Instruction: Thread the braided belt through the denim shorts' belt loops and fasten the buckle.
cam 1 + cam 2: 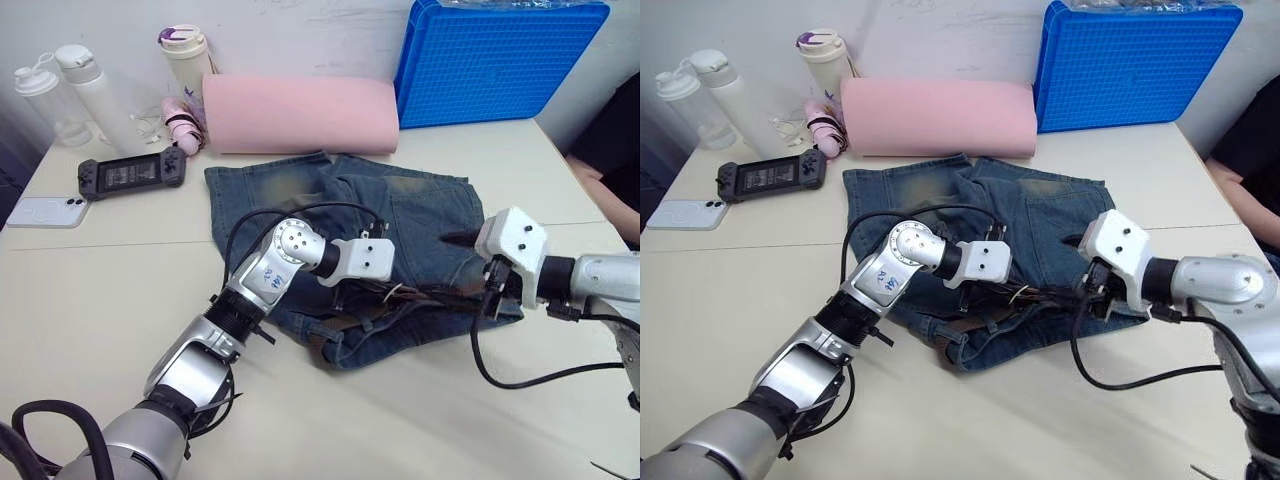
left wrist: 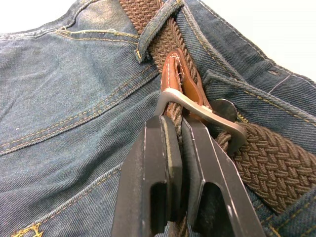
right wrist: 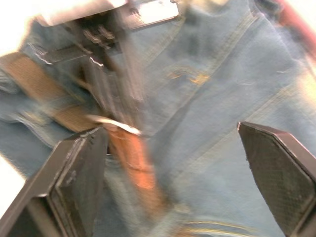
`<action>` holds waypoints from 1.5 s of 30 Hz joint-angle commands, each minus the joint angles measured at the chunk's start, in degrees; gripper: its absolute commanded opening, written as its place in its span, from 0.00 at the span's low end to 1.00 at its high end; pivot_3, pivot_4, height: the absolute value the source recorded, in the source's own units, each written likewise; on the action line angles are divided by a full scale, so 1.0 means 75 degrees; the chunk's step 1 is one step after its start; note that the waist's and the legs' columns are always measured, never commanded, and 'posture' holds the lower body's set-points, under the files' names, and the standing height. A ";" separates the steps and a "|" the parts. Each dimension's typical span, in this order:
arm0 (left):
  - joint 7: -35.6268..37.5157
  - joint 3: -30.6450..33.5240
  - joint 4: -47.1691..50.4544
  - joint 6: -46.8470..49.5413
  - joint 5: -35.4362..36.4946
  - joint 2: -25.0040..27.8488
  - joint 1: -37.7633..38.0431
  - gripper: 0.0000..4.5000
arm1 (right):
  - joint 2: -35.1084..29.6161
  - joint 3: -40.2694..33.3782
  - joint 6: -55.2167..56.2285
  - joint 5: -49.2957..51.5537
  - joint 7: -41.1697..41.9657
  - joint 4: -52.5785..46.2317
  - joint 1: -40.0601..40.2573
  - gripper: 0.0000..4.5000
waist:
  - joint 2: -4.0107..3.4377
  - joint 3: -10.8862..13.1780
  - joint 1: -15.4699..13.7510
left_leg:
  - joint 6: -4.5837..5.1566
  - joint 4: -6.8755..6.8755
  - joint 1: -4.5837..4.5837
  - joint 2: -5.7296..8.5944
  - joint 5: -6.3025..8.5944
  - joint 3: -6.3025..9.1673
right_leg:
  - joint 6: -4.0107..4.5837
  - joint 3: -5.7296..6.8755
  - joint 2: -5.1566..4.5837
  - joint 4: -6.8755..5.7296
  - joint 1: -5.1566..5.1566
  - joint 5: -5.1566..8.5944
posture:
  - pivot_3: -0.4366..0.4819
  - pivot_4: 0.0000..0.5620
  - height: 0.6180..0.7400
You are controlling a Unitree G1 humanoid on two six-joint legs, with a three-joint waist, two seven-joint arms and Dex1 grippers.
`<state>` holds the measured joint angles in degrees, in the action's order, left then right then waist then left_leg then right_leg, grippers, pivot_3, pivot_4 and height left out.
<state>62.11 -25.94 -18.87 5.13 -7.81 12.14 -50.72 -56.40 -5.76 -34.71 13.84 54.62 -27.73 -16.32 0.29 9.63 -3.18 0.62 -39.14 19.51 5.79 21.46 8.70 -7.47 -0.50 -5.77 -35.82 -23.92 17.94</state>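
Observation:
The denim shorts [image 1: 300, 200] lie flat in the middle of the table, waistband toward me. The braided belt [image 2: 266, 158] runs along the waistband and passes under a belt loop [image 2: 153, 29]. The silver buckle [image 2: 197, 106] lies on the waistband with a brown leather tab behind it. My left gripper [image 2: 175, 123] is shut on the belt strap right at the buckle. It also shows from the head, low over the waistband's middle [image 1: 365, 290]. My right gripper [image 3: 170, 128] hangs open just above the shorts' right side [image 1: 492, 300], with nothing between its fingers.
A pink roll [image 1: 300, 113] lies behind the shorts, with a blue crate [image 1: 500, 60] at the back right. At the back left are bottles [image 1: 95, 95], a tumbler [image 1: 185, 55], a game controller [image 1: 130, 175] and a phone [image 1: 45, 211]. A person [image 1: 615, 150] sits at the right edge.

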 commanded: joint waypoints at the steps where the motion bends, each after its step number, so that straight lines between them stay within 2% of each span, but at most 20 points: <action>1: 0.0014 -0.0030 0.0284 -0.0033 0.0109 -0.0048 0.0064 0.00 | -0.0253 0.0803 0.1497 -0.1310 -0.0294 0.0540 -0.0126 0.99 | 0.0000 0.0000 0.0024 | 0.0000 0.0000 0.0000 0.0000 0.0000 -0.0001 | 0.0000 0.0000 0.0000 -0.0001 0.0000 0.0000 | 0.48 0.27 1.00; 7: 0.0019 -0.0062 0.0297 -0.0070 0.0087 -0.0068 0.0098 0.00 | -0.0068 0.1480 0.2681 -0.2155 -0.0456 0.1132 -0.0252 0.99 | 0.0000 0.0000 0.0023 | 0.0000 0.0001 0.0001 -0.0001 0.0000 -0.0018 | 0.0000 0.0000 -0.0001 -0.0003 -0.0015 0.0000 | 0.48 0.27 1.00; 12: -0.0077 -0.0026 0.0204 -0.0047 0.0083 -0.0182 -0.0005 0.00 | 0.0195 0.1628 0.2545 -0.1997 -0.0246 0.0695 -0.0172 0.99 | 0.0000 0.0000 0.0020 | 0.0000 -0.0001 0.0001 -0.0001 -0.0001 -0.0019 | 0.0000 -0.0001 0.0000 -0.0004 -0.0015 0.0000 | 0.48 0.27 1.00; 24: -0.0116 -0.0041 0.0425 0.0121 0.0088 -0.0226 0.0135 0.00 | -0.0114 0.1471 0.2519 -0.1886 0.0524 0.0427 -0.0217 0.99 | 0.0000 0.0000 0.0014 | 0.0002 -0.0002 0.0002 0.0002 -0.0001 -0.0018 | -0.0001 -0.0001 -0.0003 -0.0002 -0.0014 0.0000 | 0.48 0.27 1.00; 34: -0.0147 -0.0069 0.0545 0.0217 0.0096 -0.0254 0.0182 0.00 | 0.0415 0.1744 0.2215 -0.2156 0.0174 0.0674 -0.0362 0.99 | 0.0000 0.0000 0.0015 | 0.0002 -0.0002 0.0003 0.0001 -0.0001 -0.0017 | -0.0001 0.0000 -0.0002 -0.0004 -0.0014 0.0000 | 0.48 0.27 1.00; 36: -0.0151 -0.0062 0.0538 0.0226 0.0099 -0.0252 0.0171 0.00 | 0.0482 0.1749 0.2074 -0.2151 0.0162 0.0612 -0.0297 0.87 | 0.0000 0.0000 0.0013 | 0.0002 -0.0002 0.0003 0.0001 -0.0001 -0.0017 | -0.0001 0.0000 -0.0002 -0.0004 -0.0014 0.0000 | 0.48 0.27 1.00; 38: -0.0156 -0.0058 0.0517 0.0224 0.0100 -0.0250 0.0152 0.00 | 0.0482 0.1742 0.1966 -0.2115 0.0191 0.0547 -0.0212 0.80 | 0.0000 0.0000 0.0011 | 0.0002 -0.0002 0.0003 0.0001 -0.0001 -0.0017 | -0.0001 0.0000 -0.0002 -0.0004 -0.0014 0.0000 | 0.48 0.27 1.00; 45: -0.0241 0.0023 0.0417 0.0198 0.0115 -0.0239 0.0050 0.00 | 0.0556 0.1706 0.1579 -0.1828 0.0190 0.0404 -0.0051 0.12 | 0.0000 0.0000 0.0016 | 0.0002 -0.0002 0.0003 0.0001 -0.0001 -0.0016 | -0.0001 0.0000 -0.0002 -0.0004 -0.0014 0.0000 | 0.48 0.27 1.00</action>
<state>60.50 -25.90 -17.56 7.36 -7.79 11.18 -49.22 -52.57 8.44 -22.55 -0.64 56.39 -22.66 -16.53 0.29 9.63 -3.07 0.63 -39.15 19.53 5.80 21.45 8.58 -7.48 -0.50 -5.78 -35.85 -24.02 17.93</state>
